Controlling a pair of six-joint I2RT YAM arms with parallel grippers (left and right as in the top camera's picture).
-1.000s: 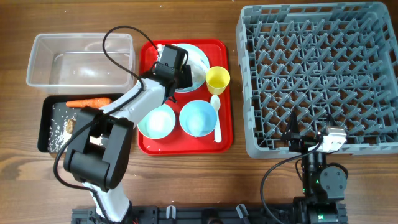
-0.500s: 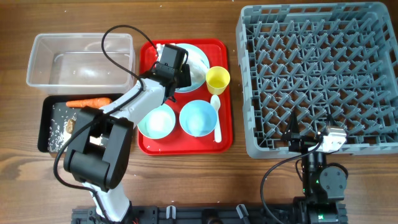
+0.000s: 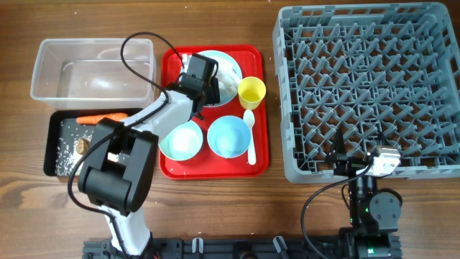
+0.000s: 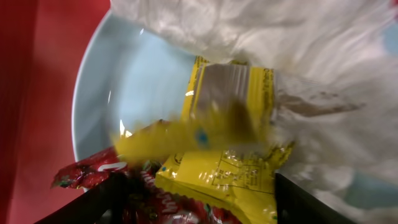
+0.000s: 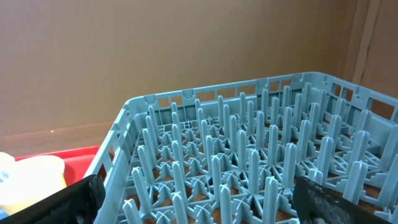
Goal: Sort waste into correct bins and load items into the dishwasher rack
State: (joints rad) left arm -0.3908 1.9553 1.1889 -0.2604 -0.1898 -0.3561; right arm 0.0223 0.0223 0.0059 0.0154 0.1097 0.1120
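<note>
We found the left gripper (image 4: 196, 200) spread wide, holding nothing, straddling the yellow wrapper (image 4: 227, 158) on the blue plate (image 4: 127, 87), upper centre overhead. The right gripper (image 5: 202, 206) gaped empty, lower right.

Counter: brown wood-grain counter (image 3: 215, 216), grain running left to right.
Wall: plain matte brown wall (image 5: 155, 50) behind it, in the right wrist view.
Edge: paler vertical brown panel (image 5: 376, 43) at far right.
Light: soft, even.

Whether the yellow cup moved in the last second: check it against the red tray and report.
No. The yellow cup sits at the same spot by the right rim of the red tray, just above the white spoon, as a second ago.
</note>
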